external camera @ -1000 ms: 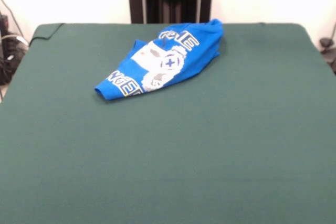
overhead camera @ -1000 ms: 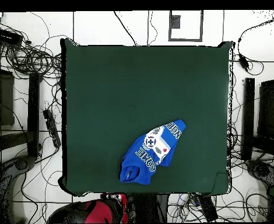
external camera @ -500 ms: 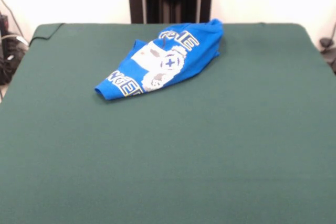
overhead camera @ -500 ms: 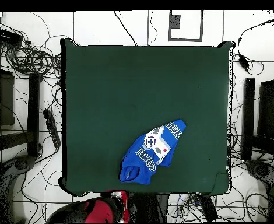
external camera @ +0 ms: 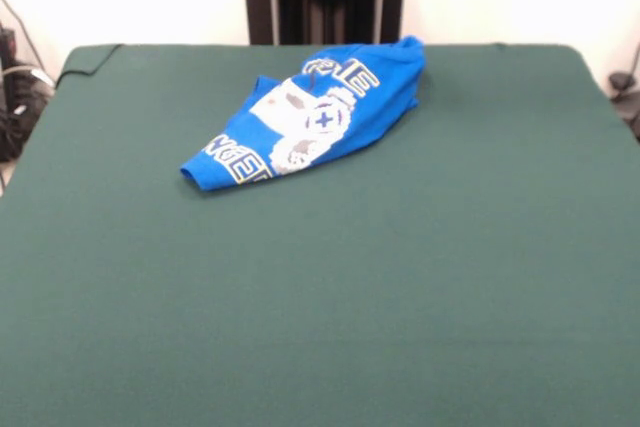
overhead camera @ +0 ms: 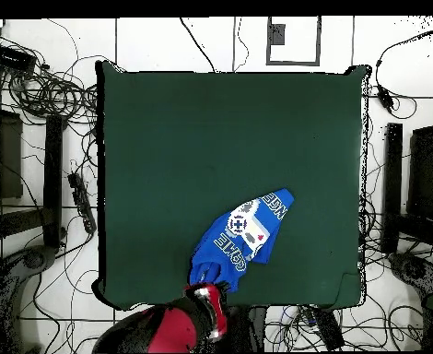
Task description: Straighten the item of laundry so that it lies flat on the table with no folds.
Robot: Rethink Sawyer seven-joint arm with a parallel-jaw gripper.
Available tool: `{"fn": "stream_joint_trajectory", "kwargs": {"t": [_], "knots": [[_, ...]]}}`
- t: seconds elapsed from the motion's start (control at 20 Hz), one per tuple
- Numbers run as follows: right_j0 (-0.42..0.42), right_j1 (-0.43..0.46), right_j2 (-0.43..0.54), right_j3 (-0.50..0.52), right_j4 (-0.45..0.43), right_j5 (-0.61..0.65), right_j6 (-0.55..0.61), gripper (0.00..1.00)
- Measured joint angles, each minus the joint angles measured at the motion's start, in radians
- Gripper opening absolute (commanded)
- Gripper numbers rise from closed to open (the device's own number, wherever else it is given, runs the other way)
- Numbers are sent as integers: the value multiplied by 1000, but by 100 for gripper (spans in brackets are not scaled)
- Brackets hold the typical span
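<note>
**Shirt bunched at table edge, arm just over it**

Blue T-shirt (external camera: 318, 115) lies crumpled on the green table (external camera: 320, 287), folded over itself in a slanted oblong, not flat. Front view: it sits toward the far edge, a bit left of centre; emblem + parts of the yellow-outlined lettering face up, rest tucked under. Overhead view: shirt (overhead camera: 239, 238) is near the bottom edge of the table (overhead camera: 165, 138), right of centre. Red/black arm (overhead camera: 179, 324) reaches in from the bottom, its end over the shirt's lower tip. Gripper itself not discernible; can't tell if wide or closed. Cables (overhead camera: 45, 88) on the floor around the table.
</note>
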Motion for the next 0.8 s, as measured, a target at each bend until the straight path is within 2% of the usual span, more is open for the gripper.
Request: {"fn": "stream_joint_trajectory", "kwargs": {"t": [0.4,0.8], "knots": [[-117,-82,105,61,-105,-275,0,100],[-291,-88,240,150,-296,-582,0,100]]}}
